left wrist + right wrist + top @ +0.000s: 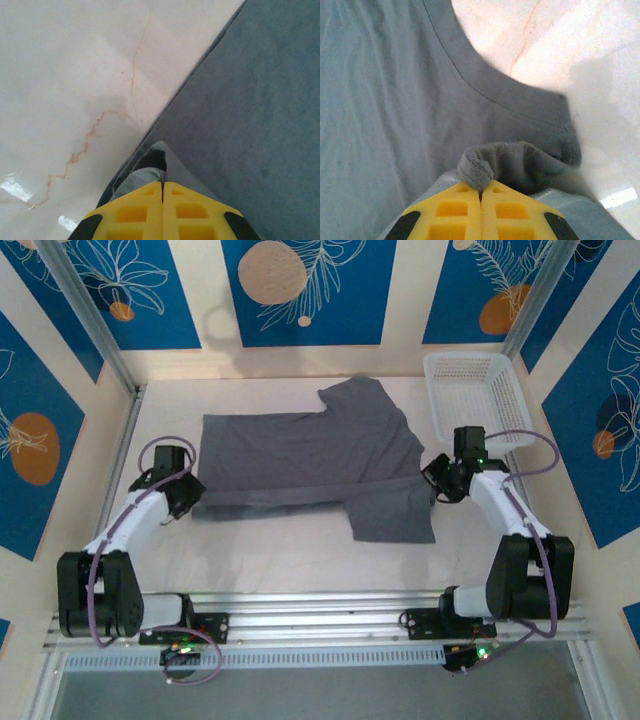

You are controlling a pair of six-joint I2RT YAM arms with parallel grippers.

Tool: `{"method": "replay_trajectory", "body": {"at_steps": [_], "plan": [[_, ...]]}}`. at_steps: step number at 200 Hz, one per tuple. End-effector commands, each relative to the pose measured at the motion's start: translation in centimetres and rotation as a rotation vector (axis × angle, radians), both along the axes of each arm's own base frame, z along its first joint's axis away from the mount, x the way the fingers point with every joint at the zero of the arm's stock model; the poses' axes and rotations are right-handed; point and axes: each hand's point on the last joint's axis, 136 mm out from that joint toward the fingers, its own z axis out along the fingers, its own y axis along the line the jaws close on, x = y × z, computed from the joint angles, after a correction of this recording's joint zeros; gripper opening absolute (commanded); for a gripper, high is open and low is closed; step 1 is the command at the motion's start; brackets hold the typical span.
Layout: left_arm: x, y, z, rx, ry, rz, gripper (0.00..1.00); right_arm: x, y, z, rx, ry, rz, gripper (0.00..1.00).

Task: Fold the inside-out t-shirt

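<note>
The left gripper (pixel 162 184) has its yellow fingers pressed together on a small pinch of dark grey cloth at the edge of the inside-out t-shirt (pixel 250 100). From above, this left gripper (pixel 185 502) sits at the shirt's near left corner.

The right gripper (pixel 481 190) is likewise clamped on a bunched fold of the shirt (pixel 380 100), just beside the curved stitched neckline (pixel 485 92). In the top view the right gripper (pixel 437 480) holds the shirt's right edge.

The t-shirt (pixel 310 455) lies spread and wrinkled across the middle of the pale table (pixel 290 550), one part reaching far and another reaching near on the right. A white basket (pixel 475 358) stands at the far right, just beside the shirt.
</note>
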Motion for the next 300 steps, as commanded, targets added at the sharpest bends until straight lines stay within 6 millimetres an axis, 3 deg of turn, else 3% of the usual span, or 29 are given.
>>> {"method": "replay_trajectory", "body": {"at_steps": [1, 35, 50, 69, 81, 113, 129, 147, 186, 213, 246, 261, 286, 300], "plan": [[1.5, 1.2, 0.3, 0.038, -0.013, 0.017, 0.0, 1.9, -0.4, 0.1, -0.012, -0.019, 0.027, 0.0], [2.2, 1.0, -2.1, 0.021, 0.044, 0.023, 0.0, 2.8, 0.3, -2.1, 0.025, 0.029, 0.046, 0.01], [2.6, 0.9, -2.8, 0.014, 0.058, 0.024, 0.0, 2.8, 0.6, -3.0, 0.039, 0.061, 0.059, 0.19], [3.0, 0.7, -2.9, 0.003, 0.048, 0.024, 0.23, 2.8, 0.6, -2.7, 0.021, 0.076, 0.076, 0.37], [3.2, 0.8, -2.1, 0.005, 0.023, 0.028, 0.31, 2.6, 0.1, -1.7, -0.011, 0.071, 0.062, 0.46], [3.1, 1.0, 2.1, 0.032, -0.061, 0.006, 0.39, 0.9, -1.1, 1.2, -0.032, 0.031, 0.0, 0.47], [2.4, 0.1, 4.5, 0.006, -0.124, -0.031, 0.46, -1.6, -1.1, 1.1, -0.012, 0.025, -0.056, 0.47], [1.3, -1.5, 6.5, -0.014, -0.182, -0.096, 0.52, -4.8, -1.1, -0.5, 0.005, 0.054, -0.095, 0.53], [-1.7, -7.4, 9.5, -0.073, -0.312, -0.382, 0.54, -10.3, 0.1, -5.0, 0.076, 0.229, -0.083, 0.53], [-3.4, -10.9, 10.0, -0.105, -0.379, -0.573, 0.58, -10.9, 0.4, -7.1, 0.099, 0.278, -0.086, 0.53], [-3.6, -11.1, 9.7, -0.097, -0.353, -0.597, 0.61, -9.3, 1.1, -8.0, 0.132, 0.27, -0.071, 0.43], [-3.4, -10.8, 9.8, -0.079, -0.351, -0.581, 0.62, -8.9, 1.2, -8.3, 0.125, 0.277, -0.058, 0.33], [-3.3, -10.0, 9.5, -0.049, -0.335, -0.55, 0.62, -8.4, 1.7, -8.7, 0.151, 0.293, -0.045, 0.29], [-3.4, -9.5, 9.0, -0.031, -0.317, -0.525, 0.62, -8.4, 2.0, -8.9, 0.167, 0.297, -0.032, 0.2]]}}
